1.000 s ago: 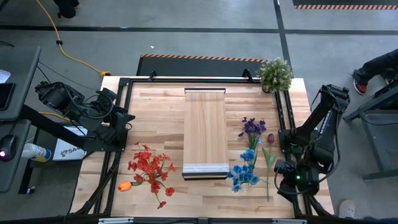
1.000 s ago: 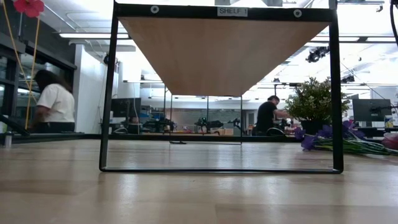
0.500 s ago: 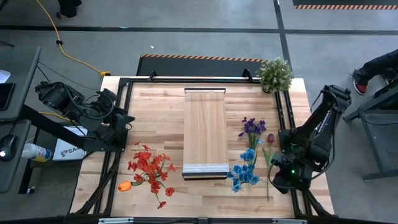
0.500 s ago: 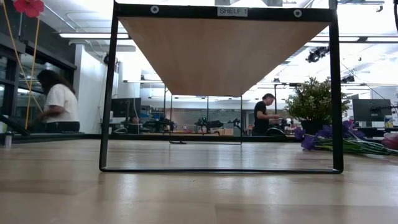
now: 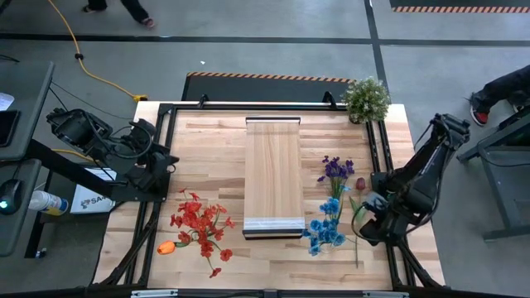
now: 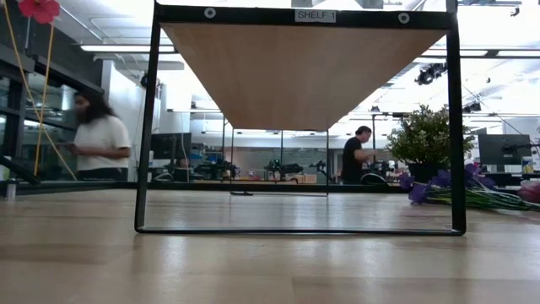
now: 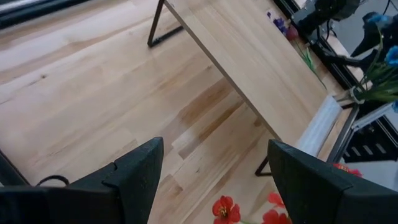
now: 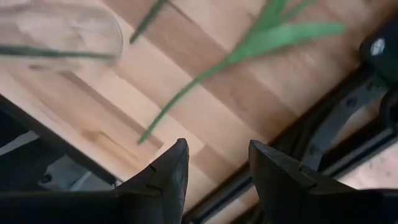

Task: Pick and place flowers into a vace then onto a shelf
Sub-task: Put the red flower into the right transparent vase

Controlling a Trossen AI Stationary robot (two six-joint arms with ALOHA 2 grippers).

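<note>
Swinging inward over the table's right edge, the right gripper point(image 5: 362, 225) now sits near the green leaf stem point(image 5: 358, 213), closer to the flowers than a second ago, when it hung higher outside the frame rail. Its jaws stand apart with nothing between them; the right wrist view shows the leaf stem point(image 8: 249, 50) just ahead and a blurred clear glass rim, probably the vase point(image 8: 59, 28), beside it. The left gripper point(image 7: 211, 177) waits at the table's left edge, released and empty, unchanged. Red flowers point(image 5: 199, 223) lie left of the shelf point(image 5: 274, 170); blue flowers point(image 5: 326, 230) and purple flowers point(image 5: 335, 169) lie right of it. Judgement: approach for the first pick is under way; no flower placed yet.
</note>
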